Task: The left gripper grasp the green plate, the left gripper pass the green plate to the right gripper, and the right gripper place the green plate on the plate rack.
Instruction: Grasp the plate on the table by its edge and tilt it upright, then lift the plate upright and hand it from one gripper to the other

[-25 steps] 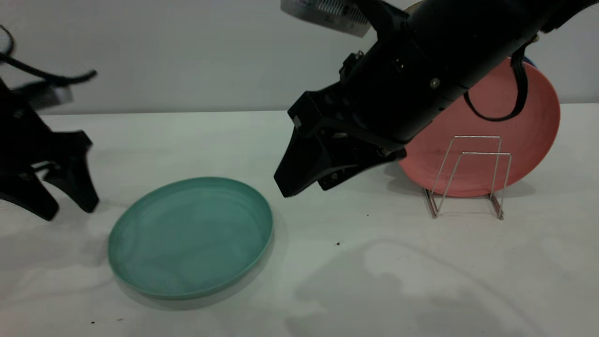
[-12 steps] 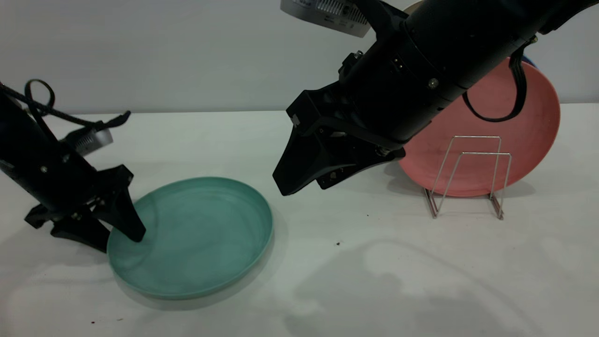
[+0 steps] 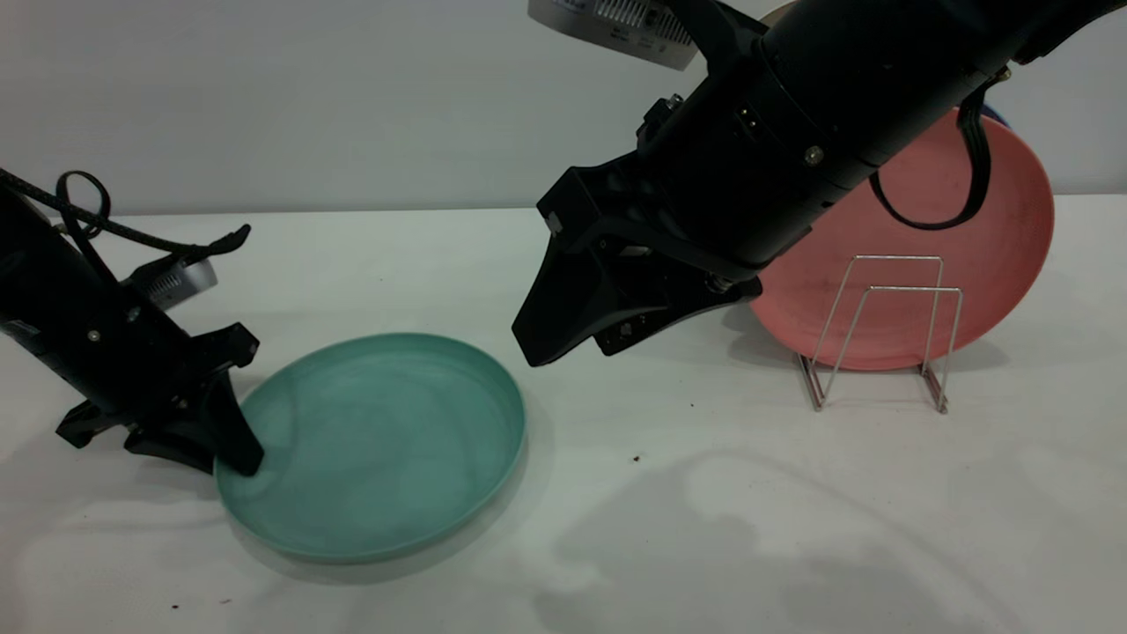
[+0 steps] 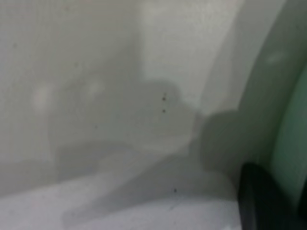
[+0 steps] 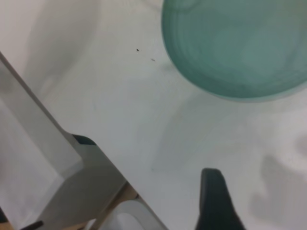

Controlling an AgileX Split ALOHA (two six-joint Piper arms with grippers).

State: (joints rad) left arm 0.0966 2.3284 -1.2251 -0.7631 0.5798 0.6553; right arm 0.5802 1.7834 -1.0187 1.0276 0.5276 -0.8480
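I see the green plate [image 3: 374, 445] flat on the white surface [image 3: 704, 511], nudged slightly rightward since before. My left end effector [image 3: 207, 445] has closed onto its near rim, clenching it. The right end effector [image 3: 563, 339] hovers beyond, fingers apart and gripping nothing, the plate rack [image 3: 880, 330] behind it.

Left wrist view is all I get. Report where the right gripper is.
Observer: The right gripper hovers above the table, between the green plate and the plate rack.
Operator: Now give me the rack's load.
Observer: A salmon-pink plate stands upright behind its front loops, which hold nothing.
Operator: State how the green plate lies.
Observer: Flat on the table, with the left gripper at its left rim.
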